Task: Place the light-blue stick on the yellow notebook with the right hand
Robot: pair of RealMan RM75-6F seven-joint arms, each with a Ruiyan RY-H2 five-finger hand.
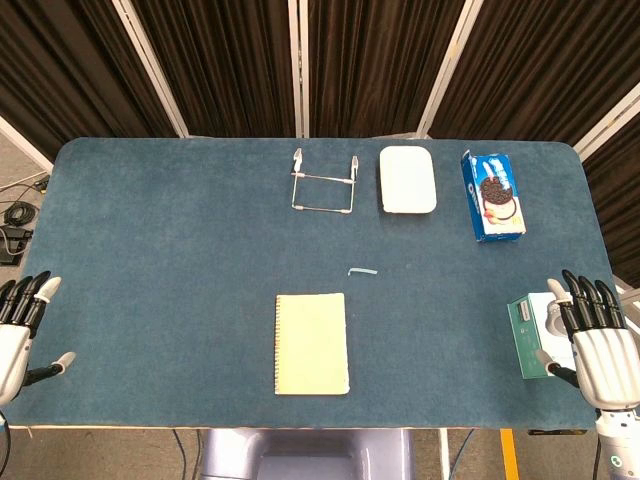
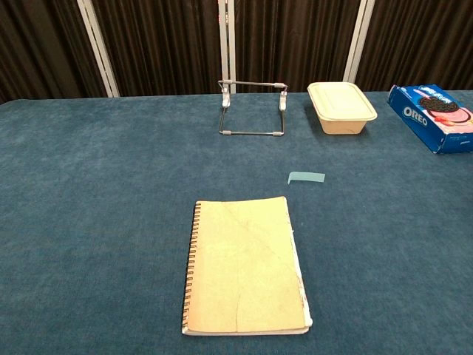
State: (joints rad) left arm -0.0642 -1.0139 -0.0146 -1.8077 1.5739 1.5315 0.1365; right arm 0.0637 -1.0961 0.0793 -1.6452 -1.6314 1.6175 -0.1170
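The small light-blue stick (image 1: 362, 271) lies flat on the blue felt-covered counter (image 1: 150, 250) near the frame centre, just above and right of the closed yellow spiral-bound notebook (image 1: 312, 343), not touching it. The white-and-black right hand (image 1: 592, 335) hovers at the lower right edge, fingers (image 1: 585, 300) spread and holding nothing, beside a green-and-white box (image 1: 528, 335). The left hand (image 1: 20, 325) is held at the lower left edge, fingers likewise apart. Along the upper counter stand a wire rack (image 1: 323, 183), a white lidded container (image 1: 407, 179) and a blue Oreo box (image 1: 493, 195).
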